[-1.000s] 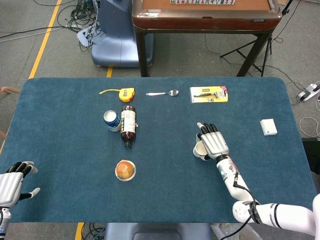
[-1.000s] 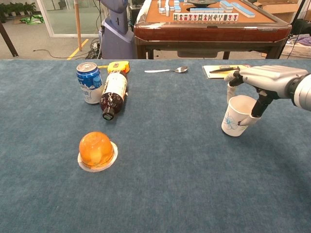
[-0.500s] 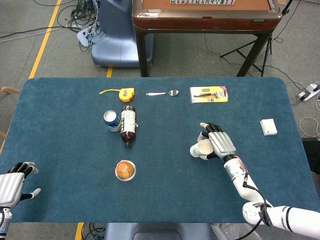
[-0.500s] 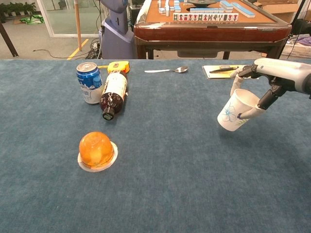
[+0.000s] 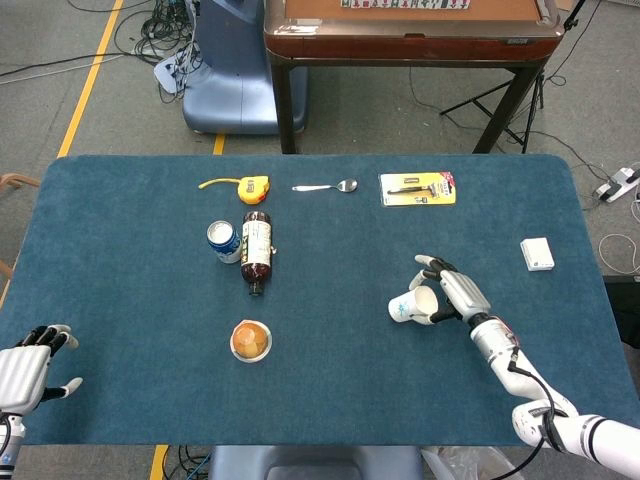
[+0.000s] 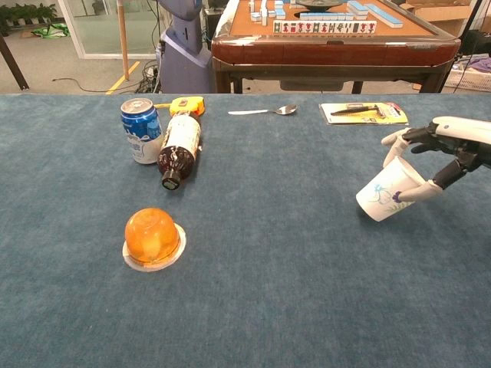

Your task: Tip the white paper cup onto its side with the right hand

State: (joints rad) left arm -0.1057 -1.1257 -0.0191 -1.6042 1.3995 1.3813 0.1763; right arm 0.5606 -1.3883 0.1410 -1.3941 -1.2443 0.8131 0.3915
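**Desk:** What are we looking at, right of centre?

**Photographer:** The right hand (image 6: 445, 153) grips the white paper cup (image 6: 388, 189) at its rim, thumb and fingers outside, on opposite sides. The cup is strongly tilted, base pointing toward the left of the frame, mouth toward the hand. In the chest view its lower edge looks close to the blue worktop (image 6: 268, 291), but I cannot tell whether it touches.

**Desk:** And the risk from here?

**Photographer:** My read: the cup is light and round-sided. Let go while it hangs tilted and it could rock back upright, or drop and roll off in an arc. A finger catching on the rim could also drag it along as the hand withdraws.

**Desk:** Anything for it to hit?

**Photographer:** Not close by. The brown bottle (image 5: 257, 249) lying beside the blue can (image 5: 223, 240) is well apart, left of centre; the orange jelly cup (image 5: 251, 340) sits lower left. The blister pack (image 5: 417, 188) lies at the upper right.

**Desk:** The other hand?

**Photographer:** The left hand (image 5: 28, 362) sits at the lower-left corner of the head view, fingers apart, holding nothing.
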